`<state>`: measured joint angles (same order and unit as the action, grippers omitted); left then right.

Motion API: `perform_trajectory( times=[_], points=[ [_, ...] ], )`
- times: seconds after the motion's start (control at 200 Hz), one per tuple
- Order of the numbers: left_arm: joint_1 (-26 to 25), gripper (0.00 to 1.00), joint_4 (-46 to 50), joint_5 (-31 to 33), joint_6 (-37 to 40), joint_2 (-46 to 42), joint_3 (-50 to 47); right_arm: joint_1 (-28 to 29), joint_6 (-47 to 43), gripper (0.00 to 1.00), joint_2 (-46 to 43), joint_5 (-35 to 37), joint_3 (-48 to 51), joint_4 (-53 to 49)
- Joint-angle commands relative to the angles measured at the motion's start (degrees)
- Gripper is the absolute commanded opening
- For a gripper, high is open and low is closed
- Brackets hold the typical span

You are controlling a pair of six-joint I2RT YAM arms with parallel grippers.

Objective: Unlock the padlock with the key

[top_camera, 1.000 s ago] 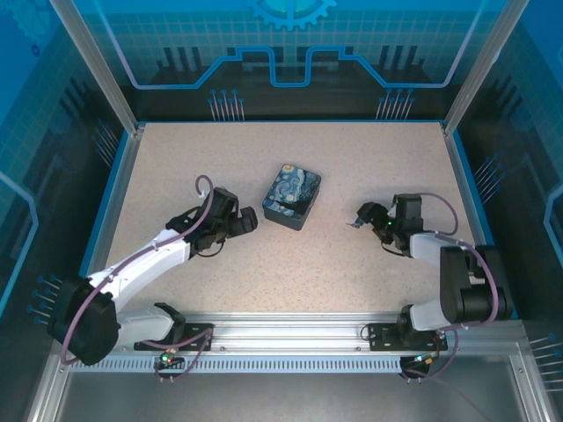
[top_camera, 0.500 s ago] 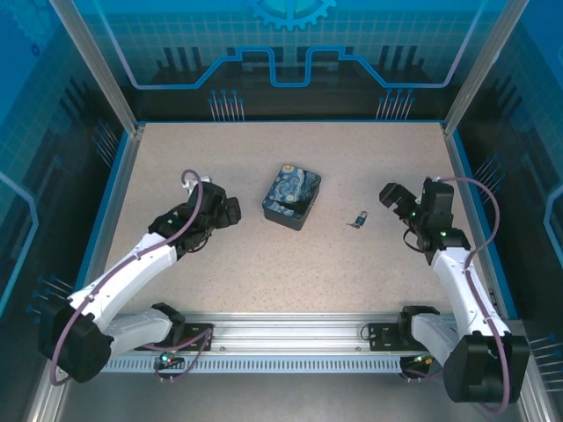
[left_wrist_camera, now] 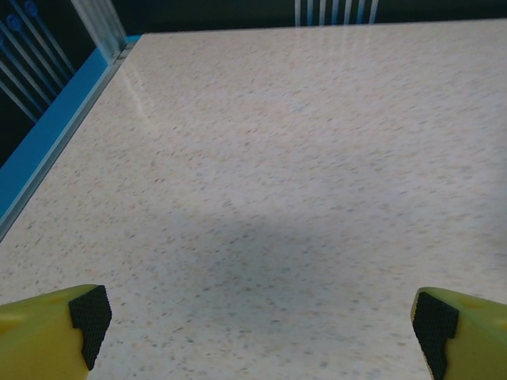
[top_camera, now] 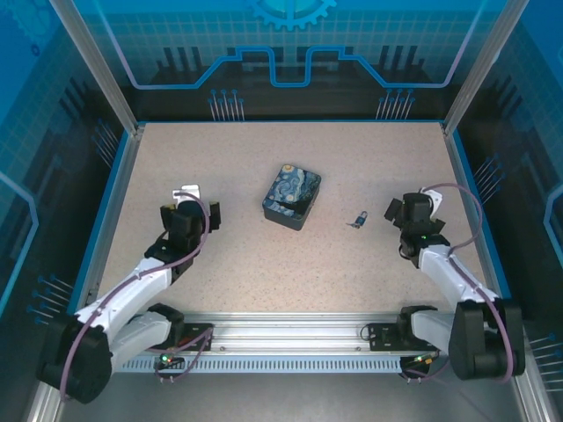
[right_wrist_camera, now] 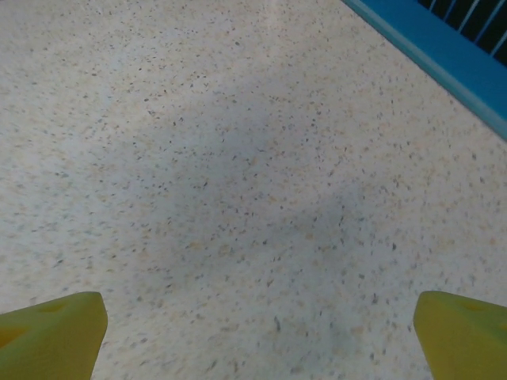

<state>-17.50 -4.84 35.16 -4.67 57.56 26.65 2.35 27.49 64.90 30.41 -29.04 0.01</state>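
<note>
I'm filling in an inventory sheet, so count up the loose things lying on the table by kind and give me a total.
Padlock: 1
Key: 1
Tin box: 1
Total: 3

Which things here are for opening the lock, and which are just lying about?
For the job: the small, dark blue padlock; the tiny dark metal key next to it.
Just there: the tin box with a swirly yellow starry print; the speckled beige table; the blue rim around it.
</note>
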Motion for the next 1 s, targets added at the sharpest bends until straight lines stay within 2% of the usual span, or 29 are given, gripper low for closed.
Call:
perform_trajectory(
  times=[0.0, 0.12, 0.16, 0.215, 0.24, 0.285, 0.35, 0.4, 0.42, 0.455, 0.5, 0.55, 0.6, 0.735, 0.995],
  points=[
    [3.9, 0.99, -15.7, -1.2, 4.3, 4.1, -3.8, 1.7, -7.1, 1.00, 3.8, 6.3, 2.9, 17.3],
    [7.1, 0.99, -32.1, -8.1, 3.8, 12.2, -7.1, 2.7, -14.7, 1.00, 10.1, 3.3, 5.5, 31.9],
    [7.5, 0.99, -38.6, -9.2, 4.8, 16.3, -7.7, 2.7, -17.3, 1.00, 11.3, 0.8, 6.7, 37.6],
    [8.1, 0.99, -42.8, -11.2, 7.4, 21.5, -6.8, 2.0, -19.7, 1.00, 14.3, -5.6, 8.9, 44.3],
    [8.0, 0.99, -42.5, -11.6, 8.4, 22.5, -5.9, 1.9, -21.1, 1.00, 15.2, -7.7, 10.0, 48.9],
    [9.2, 0.99, -43.7, -15.2, 9.1, 24.2, -5.1, 1.4, -21.8, 1.00, 14.3, -12.9, 9.5, 45.6],
    [11.3, 0.99, -45.6, -19.1, 7.9, 27.8, -5.0, 0.6, -23.7, 1.00, 17.6, -19.5, 10.5, 50.1],
    [13.2, 0.99, -45.5, -21.4, 5.9, 28.5, -4.8, 0.3, -24.5, 1.00, 22.2, -20.3, 11.7, 59.4],
    [14.0, 0.99, -45.6, -22.8, 5.4, 28.8, -4.9, 0.0, -24.5, 1.00, 21.5, -21.5, 10.9, 57.2],
    [14.8, 0.99, -47.4, -24.2, 5.1, 30.1, -5.4, -0.1, -24.2, 1.00, 19.4, -22.3, 8.3, 47.6],
    [15.0, 0.99, -49.6, -25.2, 5.6, 31.6, -5.4, 0.1, -24.9, 1.00, 21.5, -22.6, 8.0, 51.2],
    [16.0, 0.99, -46.2, -27.7, 4.6, 31.0, -4.4, 0.3, -24.5, 1.00, 20.5, -21.8, 5.8, 44.9],
    [17.2, 0.99, -46.7, -29.8, 4.2, 31.1, -4.4, 1.1, -25.0, 1.00, 21.1, -20.4, 6.1, 46.8],
    [17.2, 0.99, -46.6, -29.9, 4.2, 31.1, -4.5, 3.1, -26.3, 1.00, 21.3, -16.9, 5.5, 45.9],
    [17.2, 0.99, -46.6, -29.9, 4.2, 31.1, -4.4, 3.0, -26.2, 1.00, 21.2, -17.5, 5.3, 45.3]
  ],
)
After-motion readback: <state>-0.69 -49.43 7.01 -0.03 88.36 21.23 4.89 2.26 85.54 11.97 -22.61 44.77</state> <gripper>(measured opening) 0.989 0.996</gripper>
